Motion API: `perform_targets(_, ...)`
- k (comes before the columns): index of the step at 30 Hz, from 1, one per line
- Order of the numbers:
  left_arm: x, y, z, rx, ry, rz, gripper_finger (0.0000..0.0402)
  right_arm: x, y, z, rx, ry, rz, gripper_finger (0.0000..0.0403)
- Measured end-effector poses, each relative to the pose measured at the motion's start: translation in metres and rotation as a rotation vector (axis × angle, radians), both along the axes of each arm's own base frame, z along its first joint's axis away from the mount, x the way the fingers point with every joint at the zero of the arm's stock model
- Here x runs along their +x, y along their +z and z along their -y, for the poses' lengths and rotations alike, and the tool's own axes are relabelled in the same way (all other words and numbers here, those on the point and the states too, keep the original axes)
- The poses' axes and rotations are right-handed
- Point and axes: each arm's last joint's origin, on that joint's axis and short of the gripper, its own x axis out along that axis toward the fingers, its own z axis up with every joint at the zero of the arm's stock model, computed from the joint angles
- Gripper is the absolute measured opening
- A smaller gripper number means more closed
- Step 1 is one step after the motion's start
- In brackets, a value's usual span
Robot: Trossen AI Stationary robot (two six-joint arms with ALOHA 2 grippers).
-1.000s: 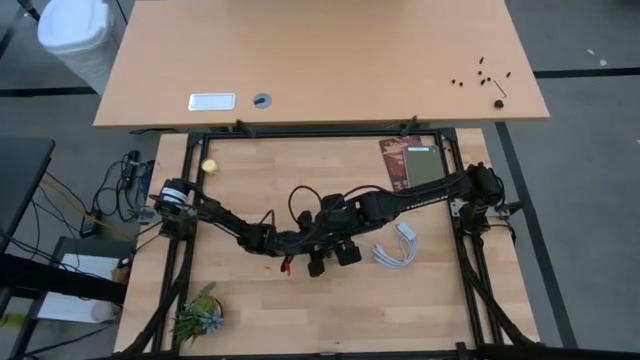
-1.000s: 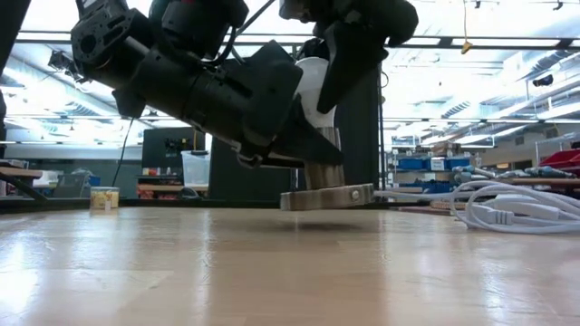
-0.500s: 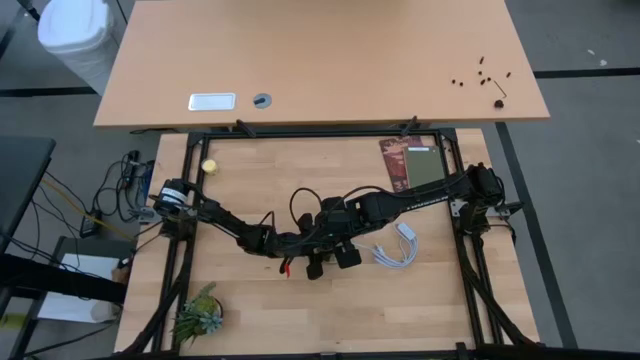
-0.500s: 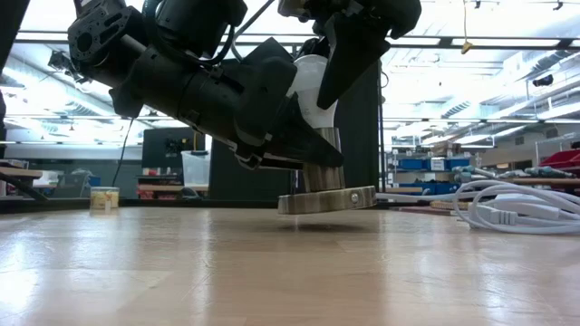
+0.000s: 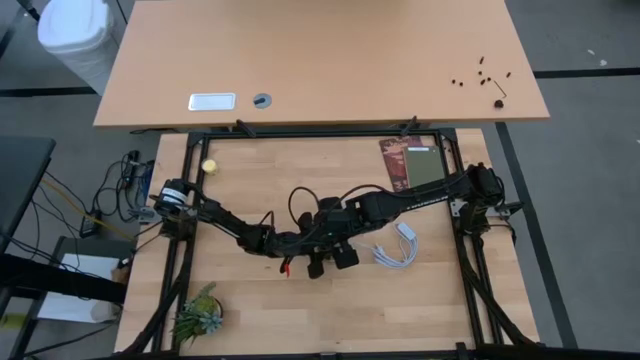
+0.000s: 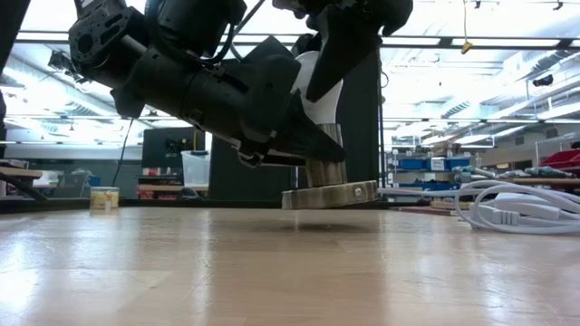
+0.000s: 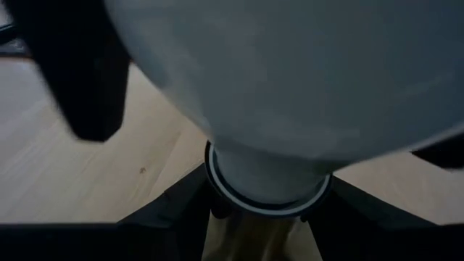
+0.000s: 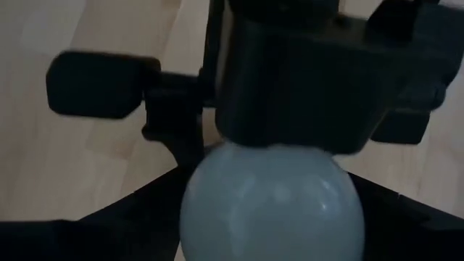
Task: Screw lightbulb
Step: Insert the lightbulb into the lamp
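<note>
Both dark arms reach low to the middle of the wooden table (image 5: 260, 310), meeting there. The left gripper (image 6: 313, 154) lies slanted, its fingers clamped on the metal socket (image 6: 328, 186), which it holds just off the table. The right gripper (image 6: 331, 68) comes down from above, its fingers set around the dome of the lightbulb (image 6: 322, 104), seated in the socket between both grippers.
</note>
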Motion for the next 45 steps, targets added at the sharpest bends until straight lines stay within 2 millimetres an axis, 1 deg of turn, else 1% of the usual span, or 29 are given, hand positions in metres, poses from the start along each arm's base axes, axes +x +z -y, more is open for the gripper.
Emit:
perform_targets(4,0.0,0.0,0.0,-0.025,0.009,0.005,0.0204,0.003,0.002,-0.001,0.011,-0.006,0.04,0.0311)
perform_targets(9,0.0,-0.001,0.0,-0.019,0.007,-0.003,0.0204,0.005,0.003,-0.001,0.023,-0.021,0.059,0.0297)
perform_targets(16,-0.001,-0.002,0.0,-0.016,0.006,-0.016,0.0204,0.001,0.001,-0.001,0.018,-0.031,0.01,0.0279)
perform_targets(27,-0.001,-0.003,0.0,-0.014,0.005,-0.022,0.0204,-0.006,-0.002,0.001,0.003,-0.068,-0.071,0.028)
perform_targets(33,0.0,0.0,0.0,-0.011,0.009,-0.001,0.0204,-0.01,-0.004,0.002,-0.05,0.028,-0.108,0.0307)
perform_targets(37,0.0,0.0,0.0,0.008,0.003,-0.005,0.0203,-0.012,-0.005,0.002,-0.113,0.163,-0.137,0.0318)
perform_targets(43,-0.001,-0.001,0.002,0.027,-0.01,-0.013,0.0202,-0.013,-0.005,-0.001,-0.181,0.324,-0.13,0.0308)
perform_targets(45,-0.001,-0.001,0.004,0.034,-0.017,-0.015,0.0202,-0.012,-0.009,-0.003,-0.202,0.375,-0.112,0.0303)
